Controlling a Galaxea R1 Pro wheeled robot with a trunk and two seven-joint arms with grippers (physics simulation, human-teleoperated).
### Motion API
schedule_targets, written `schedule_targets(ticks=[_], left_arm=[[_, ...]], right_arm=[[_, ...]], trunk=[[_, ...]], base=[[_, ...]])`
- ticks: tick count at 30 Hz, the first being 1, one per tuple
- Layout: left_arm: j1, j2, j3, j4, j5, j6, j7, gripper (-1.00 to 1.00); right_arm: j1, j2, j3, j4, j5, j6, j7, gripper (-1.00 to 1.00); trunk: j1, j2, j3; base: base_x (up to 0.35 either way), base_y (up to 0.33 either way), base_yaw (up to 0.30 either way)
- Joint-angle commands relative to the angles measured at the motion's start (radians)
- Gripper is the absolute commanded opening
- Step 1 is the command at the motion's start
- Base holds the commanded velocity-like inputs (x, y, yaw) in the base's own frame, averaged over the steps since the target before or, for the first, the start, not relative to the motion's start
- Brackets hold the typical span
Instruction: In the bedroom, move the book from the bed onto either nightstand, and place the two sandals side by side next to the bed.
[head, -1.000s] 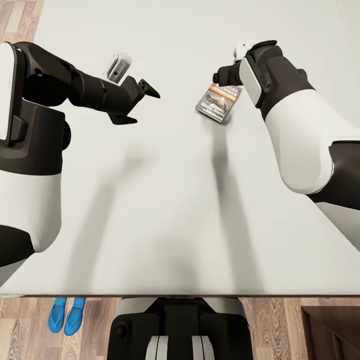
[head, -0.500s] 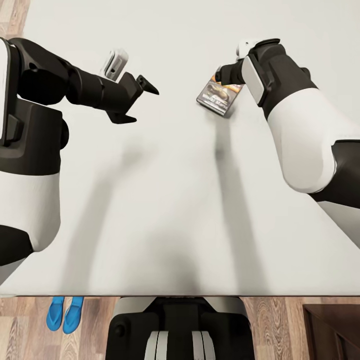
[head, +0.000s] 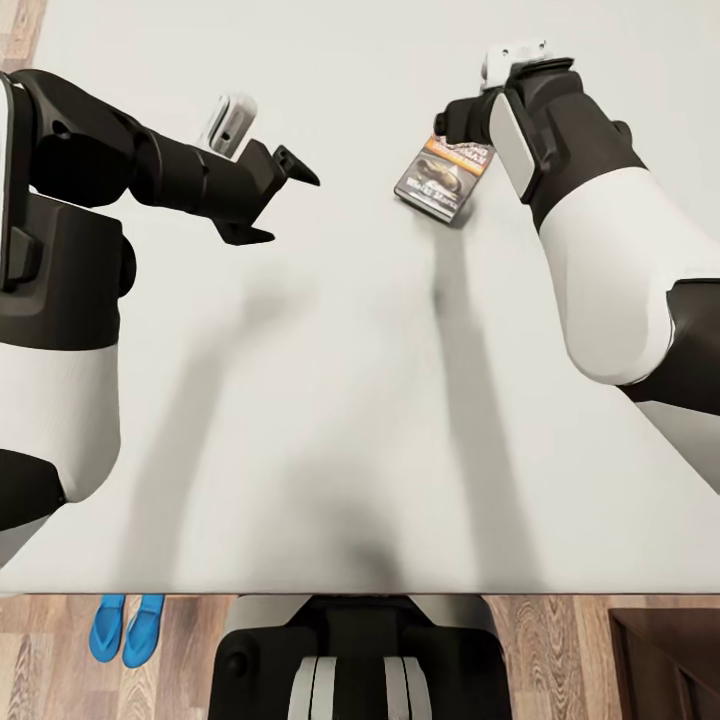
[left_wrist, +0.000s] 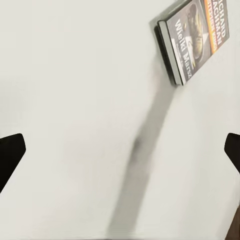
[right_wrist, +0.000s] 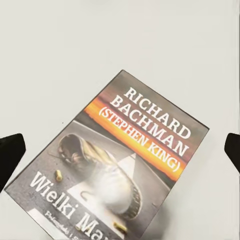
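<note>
The book (head: 441, 179) lies flat on the bed's pale mattress (head: 340, 400), its dark cover with "RICHARD BACHMAN" and an orange band facing up (right_wrist: 125, 165). My right gripper (head: 461, 124) hangs just over the book's far end and points down at it. It is open (right_wrist: 120, 150), with a fingertip (right_wrist: 11, 152) at either side of the cover and nothing held. My left gripper (head: 289, 208) hovers open above the mattress, well to the left of the book (left_wrist: 192, 40). The two blue sandals (head: 126, 629) lie side by side on the floor at the bed's near edge.
Wood-plank floor (head: 560, 650) shows along the bed's near edge. A dark brown wooden furniture corner (head: 668, 668) stands at the lower right; I cannot tell whether it is the nightstand. My base (head: 360, 660) is against the bed's edge.
My right wrist has shifted farther across the bed and now sits over the book's far end. The left arm holds still. The view has drifted slightly.
</note>
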Motion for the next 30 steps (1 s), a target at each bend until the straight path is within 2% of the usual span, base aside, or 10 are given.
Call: schedule_targets(ticks=[1, 5, 11, 16, 24, 30], left_arm=[[-0.001, 0.001, -0.001, -0.001, 0.009, 0.009, 0.006, 1.00], [-0.002, 0.001, 0.000, -0.003, 0.024, 0.009, 0.006, 1.00], [-0.002, 0.001, 0.000, 0.000, 0.031, 0.009, 0.006, 1.00], [-0.003, 0.001, 0.001, 0.003, 0.034, 0.009, 0.006, 1.00], [-0.003, 0.001, 0.001, 0.005, 0.033, 0.009, 0.006, 1.00], [-0.006, 0.001, 0.001, 0.001, 0.030, 0.010, 0.006, 1.00]], right_arm=[[-0.001, 0.002, -0.008, -0.001, 0.010, -0.015, 0.002, 1.00], [-0.004, 0.002, -0.009, -0.003, 0.013, -0.057, 0.001, 1.00], [-0.015, 0.007, -0.008, -0.004, 0.015, -0.052, 0.001, 1.00], [-0.032, 0.010, -0.006, -0.014, 0.017, -0.001, 0.001, 1.00], [-0.035, 0.012, -0.003, -0.059, 0.018, 0.034, 0.002, 1.00], [-0.034, 0.011, -0.001, -0.094, 0.019, 0.071, 0.000, 1.00]], trunk=[[0.004, -0.008, -0.004], [0.019, -0.036, -0.016], [0.042, -0.078, -0.035], [0.061, -0.113, -0.051], [0.092, -0.169, -0.076], [0.092, -0.169, -0.076]], base=[[0.000, 0.000, 0.000], [0.000, 0.000, 0.000], [0.000, 0.000, 0.000], [0.000, 0.000, 0.000], [0.000, 0.000, 0.000], [0.000, 0.000, 0.000]])
